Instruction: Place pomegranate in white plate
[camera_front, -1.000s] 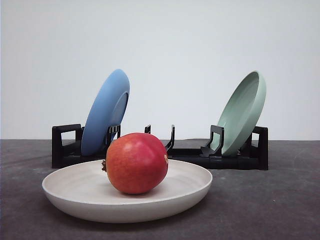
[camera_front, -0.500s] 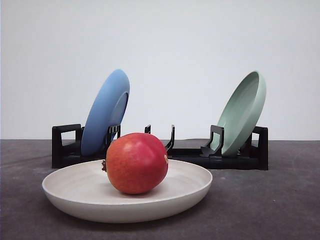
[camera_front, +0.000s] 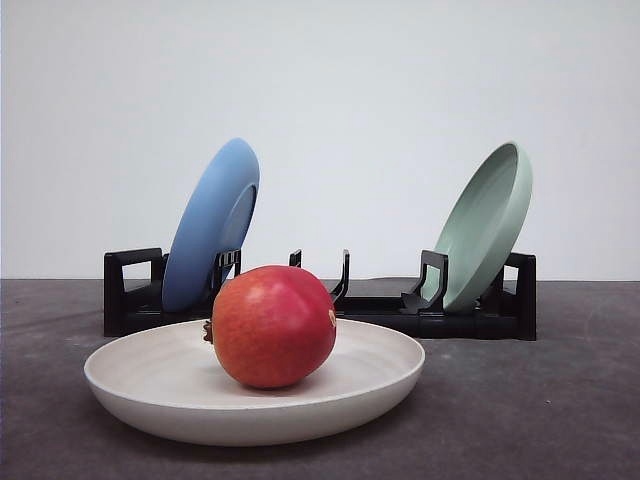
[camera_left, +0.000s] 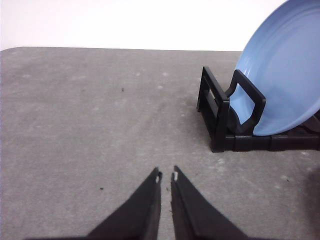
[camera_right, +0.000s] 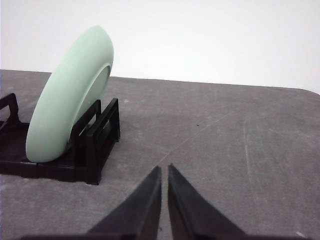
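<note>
A red pomegranate (camera_front: 273, 326) with an orange blush rests inside the wide white plate (camera_front: 130, 390) at the front of the table, its dark nub pointing left. Over bare grey table hangs my left gripper (camera_left: 165, 176), shut with nothing between its fingers, near the left end of the black rack (camera_left: 220, 120). My right gripper (camera_right: 164, 169) is shut and empty too, hovering over the table beside the rack's right end (camera_right: 102, 135).
Behind the white plate a black dish rack (camera_front: 380, 310) holds a blue plate (camera_front: 212, 225) leaning at its left and a pale green plate (camera_front: 487, 222) leaning at its right. Grey tabletop stretches on both sides of the rack.
</note>
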